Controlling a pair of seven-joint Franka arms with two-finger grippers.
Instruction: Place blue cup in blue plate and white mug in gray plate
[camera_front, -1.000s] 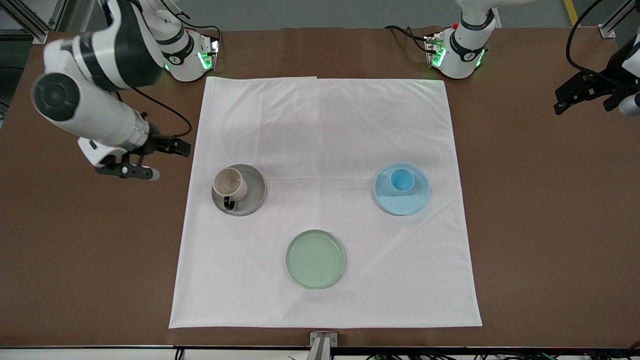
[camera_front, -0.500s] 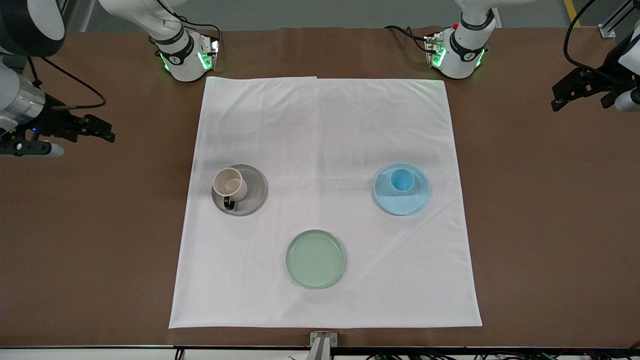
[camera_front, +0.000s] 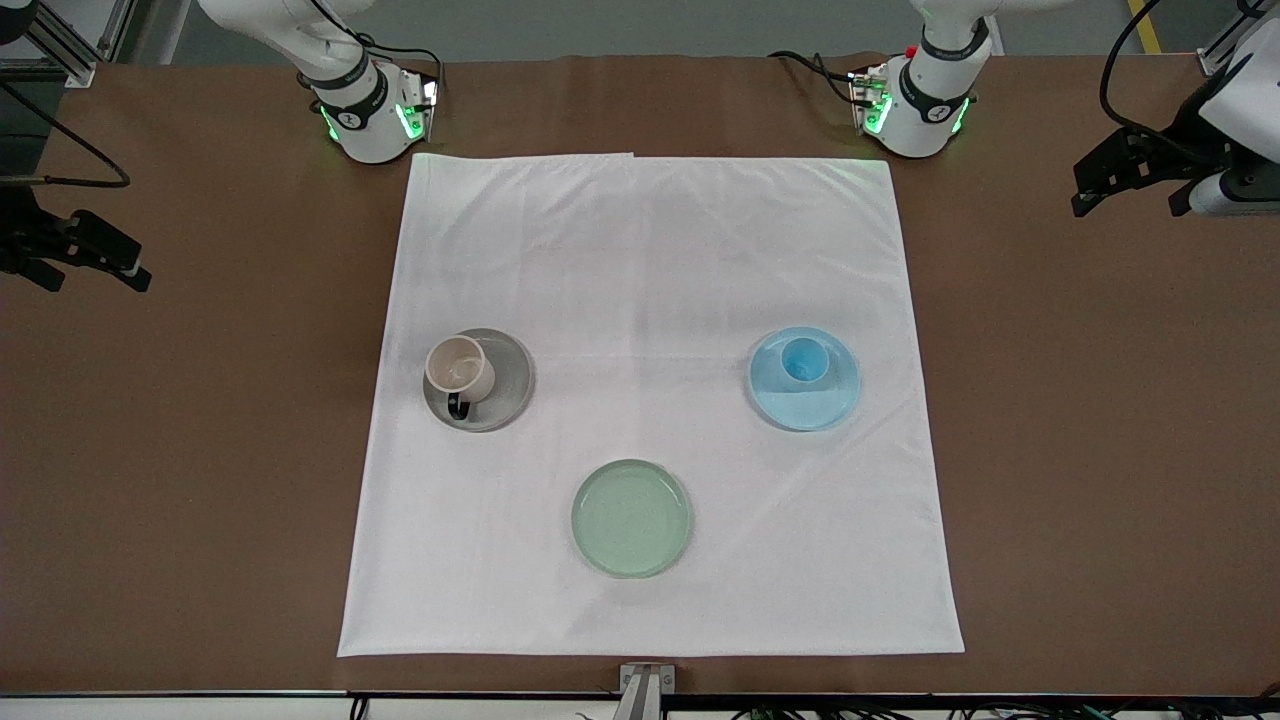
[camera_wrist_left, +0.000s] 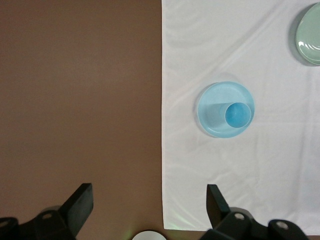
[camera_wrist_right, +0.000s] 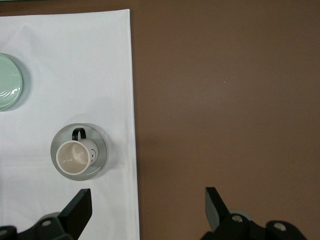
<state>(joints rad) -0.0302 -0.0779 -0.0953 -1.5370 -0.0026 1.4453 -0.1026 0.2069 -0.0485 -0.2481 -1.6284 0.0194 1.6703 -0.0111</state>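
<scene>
Since the small light-blue handleless cup (camera_front: 803, 359) stands in the round light-blue plate (camera_front: 812, 404) and the cream-white mug (camera_front: 459, 367) in the round gray plate (camera_front: 507, 382), the task looks done; the left gripper (camera_wrist_left: 148, 204) and right gripper (camera_wrist_right: 148, 204) hover by opposite tabletop edges, fingers spread, empty.

three plates (camera_front: 631, 518), one cup (camera_front: 803, 359), one mug (camera_front: 460, 368)

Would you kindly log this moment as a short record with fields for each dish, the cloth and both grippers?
blue cup: upright in the blue plate
white mug: upright in the gray plate, handle toward the front camera
green plate: holds nothing, nearest the front camera
white cloth: under all three plates
left gripper: open, holds nothing, over bare table
right gripper: open, holds nothing, over bare table
</scene>
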